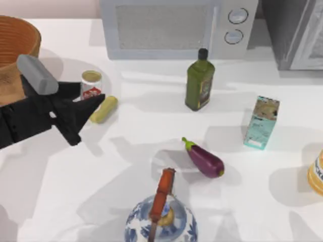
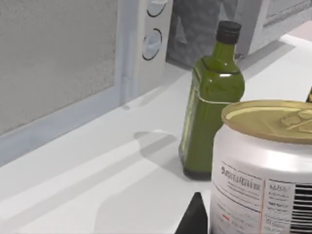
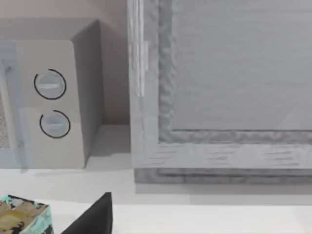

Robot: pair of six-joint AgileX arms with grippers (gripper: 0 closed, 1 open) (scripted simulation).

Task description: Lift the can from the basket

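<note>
The can (image 1: 91, 83), a short tin with a red-and-white label and a pale gold top, is held upright above the white table just right of the basket (image 1: 20, 38), not inside it. My left gripper (image 1: 89, 120) reaches in from the left edge and is closed, with the can between its fingers. Its far finger (image 1: 97, 101) lies right beside the can. In the left wrist view the can (image 2: 265, 165) looms close, next to a dark fingertip (image 2: 194, 217). A dark part of my right gripper (image 3: 95, 217) shows in the right wrist view, facing the back wall.
A yellow-green cylinder (image 1: 104, 109) lies by the left gripper's far finger. Further right are an oil bottle (image 1: 200, 80), an eggplant (image 1: 204, 160) and a teal carton (image 1: 262, 122). A microwave (image 1: 176, 27) lines the back. A blue-and-white kettle (image 1: 161, 214) sits in front.
</note>
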